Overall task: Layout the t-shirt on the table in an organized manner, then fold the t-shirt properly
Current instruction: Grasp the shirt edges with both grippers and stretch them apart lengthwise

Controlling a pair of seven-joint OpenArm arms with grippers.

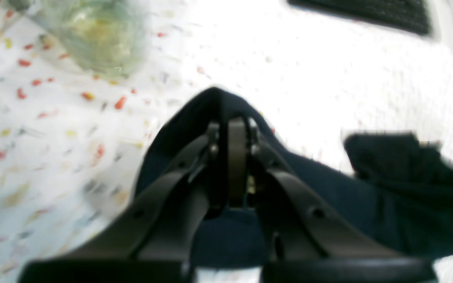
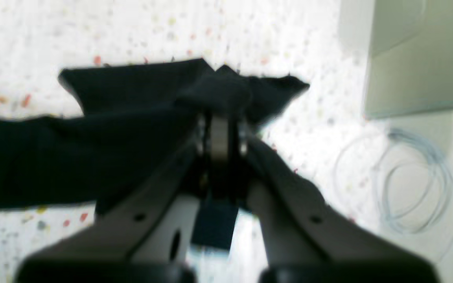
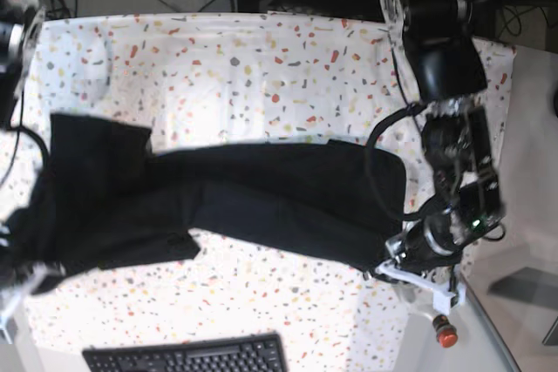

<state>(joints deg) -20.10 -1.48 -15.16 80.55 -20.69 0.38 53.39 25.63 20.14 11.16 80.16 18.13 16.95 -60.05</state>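
From my base view, the t-shirt (image 3: 261,202) is a long black band stretched across the middle of the table (image 3: 261,67), running from the left edge to short of the right edge, its near-left end bunched and hanging toward the table's edge. The table's white cloth, flecked red, yellow and grey, shows bare above and below the band. In the left wrist view, I see the left gripper (image 1: 236,129) with its fingers clenched on a peak of the dark fabric, which rises in a fold around the fingertips; a second lobe of the shirt lies to that view's right. In the right wrist view, the right gripper (image 2: 220,118) has its fingers pinched on a gathered bunch of cloth, the shirt spreading away to that view's left. A clear bottle with a red cap is on the table, nearer the base camera than the left gripper, apart from the shirt. A black keyboard (image 3: 187,355) lies at the base view's near edge, well apart from the fabric. A coil of pale cable (image 2: 403,184) lies on the plain surface beside the table.
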